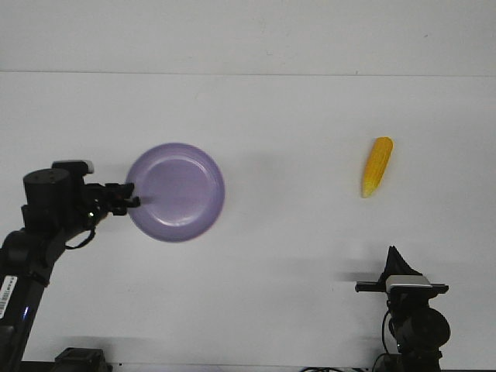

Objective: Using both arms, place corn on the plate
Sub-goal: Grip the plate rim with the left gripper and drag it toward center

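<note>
The lavender plate [176, 191] is held above the white table at the left of centre. My left gripper [133, 198] reaches in from the left, and its fingers are closed on the plate's left rim. The yellow-orange corn [377, 166] lies on the table at the right, far from the plate, with its pointed end toward me. My right gripper [394, 256] is low at the front right, well short of the corn. Its fingers come together in a single point and hold nothing.
The white table [294, 232] spans the view, with a wall line along the back. Only the plate, the corn and my two arms are on or above it.
</note>
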Robot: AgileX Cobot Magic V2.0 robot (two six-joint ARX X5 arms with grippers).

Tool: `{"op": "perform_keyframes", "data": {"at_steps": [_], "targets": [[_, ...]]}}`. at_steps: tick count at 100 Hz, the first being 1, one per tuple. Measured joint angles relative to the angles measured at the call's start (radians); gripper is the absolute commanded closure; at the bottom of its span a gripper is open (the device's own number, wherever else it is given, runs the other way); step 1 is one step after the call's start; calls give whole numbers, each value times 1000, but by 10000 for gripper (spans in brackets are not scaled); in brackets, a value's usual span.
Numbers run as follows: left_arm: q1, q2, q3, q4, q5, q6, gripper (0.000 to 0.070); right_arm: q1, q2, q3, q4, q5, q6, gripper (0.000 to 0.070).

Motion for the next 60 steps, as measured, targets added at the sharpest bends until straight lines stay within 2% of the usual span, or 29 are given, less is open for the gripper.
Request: {"op": "perform_keyframes", "data": {"at_steps": [12,32,52,60], "targets": [[-152,-3,-129,60,-8,-62,691,0,0,0,0,0,0,683],[-336,21,-309,219,-58,-164,691,0,0,0,0,0,0,683],[-435,123,-369,309,-145,-193,691,0,0,0,0,0,0,683],[-452,178,-370,351,-155,-192,691,0,0,0,0,0,0,683]]}}
